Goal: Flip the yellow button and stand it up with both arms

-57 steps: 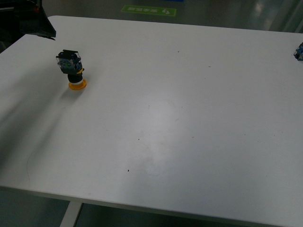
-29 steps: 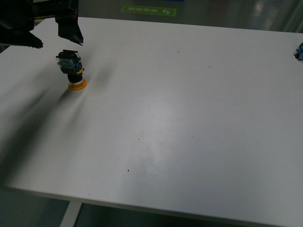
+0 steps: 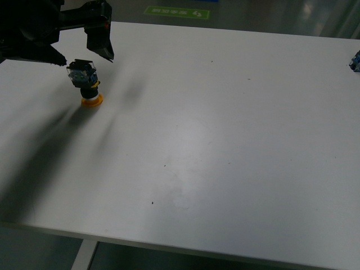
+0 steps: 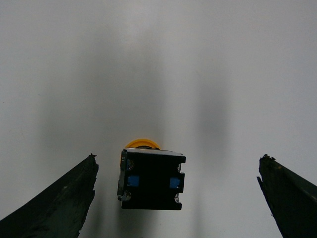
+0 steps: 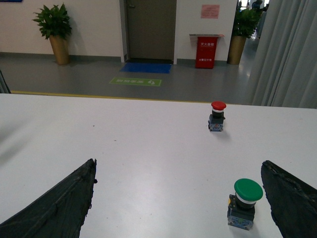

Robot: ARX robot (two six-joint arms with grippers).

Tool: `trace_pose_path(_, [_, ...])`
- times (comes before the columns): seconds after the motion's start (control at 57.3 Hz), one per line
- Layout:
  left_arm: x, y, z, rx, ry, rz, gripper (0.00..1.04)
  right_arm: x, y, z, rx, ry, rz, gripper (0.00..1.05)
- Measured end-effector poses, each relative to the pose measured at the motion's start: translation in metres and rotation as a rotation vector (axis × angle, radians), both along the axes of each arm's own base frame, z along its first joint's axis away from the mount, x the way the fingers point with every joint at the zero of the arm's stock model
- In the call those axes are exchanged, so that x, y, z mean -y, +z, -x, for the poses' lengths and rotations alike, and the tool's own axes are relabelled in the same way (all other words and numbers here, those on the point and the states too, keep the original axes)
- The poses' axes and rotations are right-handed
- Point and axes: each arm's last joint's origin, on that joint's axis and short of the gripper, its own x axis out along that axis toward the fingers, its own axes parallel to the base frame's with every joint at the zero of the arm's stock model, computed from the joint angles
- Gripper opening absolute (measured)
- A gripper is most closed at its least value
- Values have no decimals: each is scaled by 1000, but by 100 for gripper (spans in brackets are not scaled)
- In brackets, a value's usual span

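- Between the fingers [image 4: 59, 203] of the left gripper [image 3: 84, 58]: the yellow button [image 3: 85, 83], standing upside down on the white table [image 3: 225, 140], with the orange-yellow cap on the surface and the black-and-bluish contact block uppermost.
- Left gripper: fingers spread wide, one on each side of the contact block. In the left wrist view a clear strip of table shows on either side, so neither finger touches the button. The button sits nearer one finger than the other.
- Right gripper [image 5: 178, 162]: fingers likewise spread wide, holding nothing, with bare table top showing between them.
- Ahead of the right fingers: a green button [image 5: 246, 203], upright, close beside one finger but apart from it. A red button [image 5: 217, 116] stands upright farther off.
- Far from the left fingers, at the table's opposite edge: a small blue-and-black piece [image 3: 354, 61], too small to tell in detail.
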Motion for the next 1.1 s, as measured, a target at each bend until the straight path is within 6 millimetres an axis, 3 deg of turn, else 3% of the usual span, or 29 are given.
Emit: trace_pose_path(1.1, [-9,-6,0,-50,14,-40,98,0,0,0,0,0,0,97])
